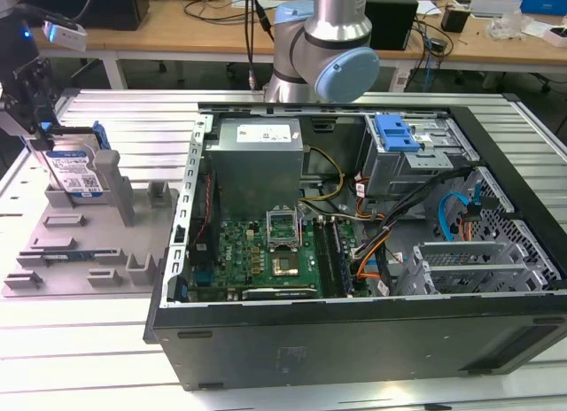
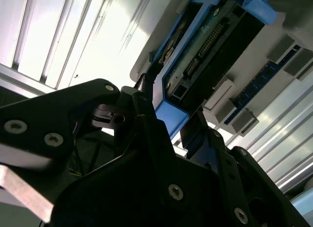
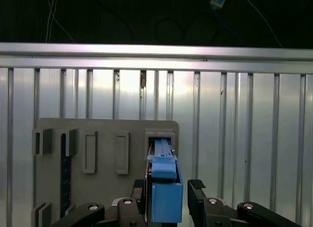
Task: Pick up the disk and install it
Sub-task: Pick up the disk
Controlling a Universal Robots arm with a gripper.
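The disk (image 1: 75, 172), a silver drive with a white-and-blue label in a blue carrier frame, stands on edge in a slot of the grey holder (image 1: 80, 243) at the exterior view's left. My gripper (image 1: 40, 127) hangs right above it. In the first wrist view the gripper (image 3: 167, 192) straddles the blue frame of the disk (image 3: 165, 188), with a narrow gap showing beside one finger (image 3: 196, 188). The second wrist view shows the gripper (image 2: 171, 114) around the end of the disk (image 2: 210, 41). It is open.
An open computer case (image 1: 354, 322) lies on the slatted aluminium table (image 1: 89, 340), with a motherboard, cables and a drive cage carrying a blue bracket (image 1: 396, 132). The arm's base (image 1: 323, 48) rises behind the case. A desk runs along the back.
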